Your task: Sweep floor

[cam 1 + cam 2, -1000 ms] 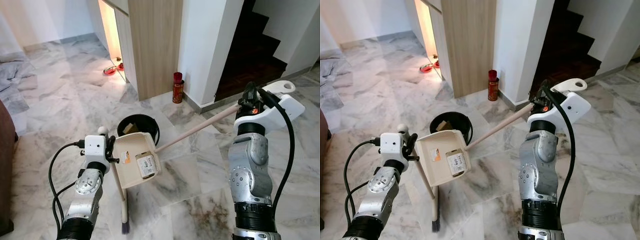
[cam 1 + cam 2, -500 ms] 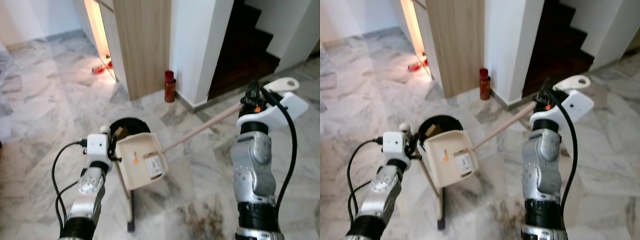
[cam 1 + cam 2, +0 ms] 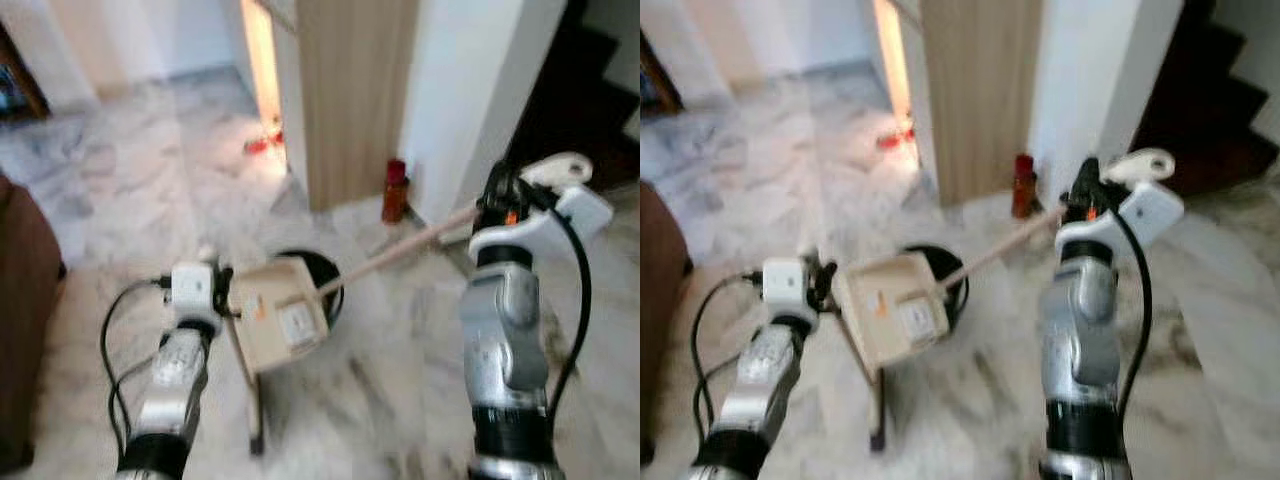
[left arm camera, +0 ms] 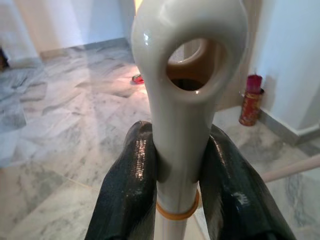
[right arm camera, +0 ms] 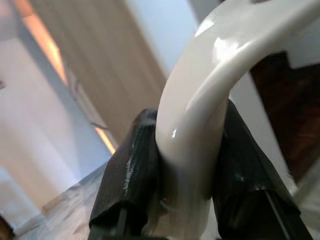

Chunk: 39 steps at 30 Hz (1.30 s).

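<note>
The left claw [image 4: 175,195] pinches the cream broom handle [image 4: 187,75] below its hanging hole. The right claw [image 5: 187,175] pinches the dustpan's curved handle [image 5: 210,95]. The head views show the cream dustpan [image 3: 280,315] tilted over a black bin [image 3: 322,285], on the marble floor [image 3: 130,200].

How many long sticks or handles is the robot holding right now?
2. The left gripper is clamped on the broom handle, beside the cream dustpan. The right gripper grips the dustpan handle, which slants down to the dustpan above the black bin.
</note>
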### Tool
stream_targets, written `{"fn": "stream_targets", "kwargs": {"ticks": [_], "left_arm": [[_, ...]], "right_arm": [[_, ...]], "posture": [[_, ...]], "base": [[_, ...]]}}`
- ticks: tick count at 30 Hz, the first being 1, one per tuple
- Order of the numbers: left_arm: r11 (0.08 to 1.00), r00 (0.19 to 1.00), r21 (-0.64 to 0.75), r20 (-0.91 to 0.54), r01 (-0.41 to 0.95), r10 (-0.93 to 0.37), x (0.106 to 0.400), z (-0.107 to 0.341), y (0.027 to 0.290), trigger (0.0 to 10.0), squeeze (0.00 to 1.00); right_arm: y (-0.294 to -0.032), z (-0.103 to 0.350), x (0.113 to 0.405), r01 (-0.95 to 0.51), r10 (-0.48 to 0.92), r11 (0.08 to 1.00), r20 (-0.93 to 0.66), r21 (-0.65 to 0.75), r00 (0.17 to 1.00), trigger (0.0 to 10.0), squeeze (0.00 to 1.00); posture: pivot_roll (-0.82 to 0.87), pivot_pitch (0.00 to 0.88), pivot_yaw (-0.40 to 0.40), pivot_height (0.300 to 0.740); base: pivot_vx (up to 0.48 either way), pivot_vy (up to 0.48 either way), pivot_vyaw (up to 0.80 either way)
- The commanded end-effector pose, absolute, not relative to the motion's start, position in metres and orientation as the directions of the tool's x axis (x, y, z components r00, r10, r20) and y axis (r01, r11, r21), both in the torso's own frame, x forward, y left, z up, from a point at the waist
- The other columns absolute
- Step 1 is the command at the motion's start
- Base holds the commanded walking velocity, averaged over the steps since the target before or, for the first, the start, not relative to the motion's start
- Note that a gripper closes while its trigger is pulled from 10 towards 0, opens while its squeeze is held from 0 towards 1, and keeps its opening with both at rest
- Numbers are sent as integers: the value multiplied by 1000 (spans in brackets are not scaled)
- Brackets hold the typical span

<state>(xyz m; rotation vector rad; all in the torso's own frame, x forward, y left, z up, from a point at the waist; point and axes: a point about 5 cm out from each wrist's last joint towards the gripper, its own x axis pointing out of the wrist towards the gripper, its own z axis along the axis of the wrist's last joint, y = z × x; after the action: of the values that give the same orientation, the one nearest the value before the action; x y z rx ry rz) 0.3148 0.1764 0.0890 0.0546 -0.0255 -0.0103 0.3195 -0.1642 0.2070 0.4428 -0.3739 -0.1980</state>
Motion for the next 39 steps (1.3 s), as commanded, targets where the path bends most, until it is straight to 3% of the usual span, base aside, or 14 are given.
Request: {"fn": "stream_targets", "kwargs": {"ticks": [1, 39], "left_arm": [[998, 998, 69, 66, -4, -1, 317, 98, 182, 10000, 0], [997, 998, 71, 65, -1, -4, 317, 97, 182, 10000, 0]], "right_arm": [[-156, 224, 318, 38, -240, 880, 372, 474, 897, 10000, 0], [-153, 226, 319, 13, -221, 875, 375, 484, 900, 10000, 0]], "posture": [[-29, 0, 31, 740], [-26, 0, 30, 740]], "base": [[326, 0, 0], [326, 0, 0]]}}
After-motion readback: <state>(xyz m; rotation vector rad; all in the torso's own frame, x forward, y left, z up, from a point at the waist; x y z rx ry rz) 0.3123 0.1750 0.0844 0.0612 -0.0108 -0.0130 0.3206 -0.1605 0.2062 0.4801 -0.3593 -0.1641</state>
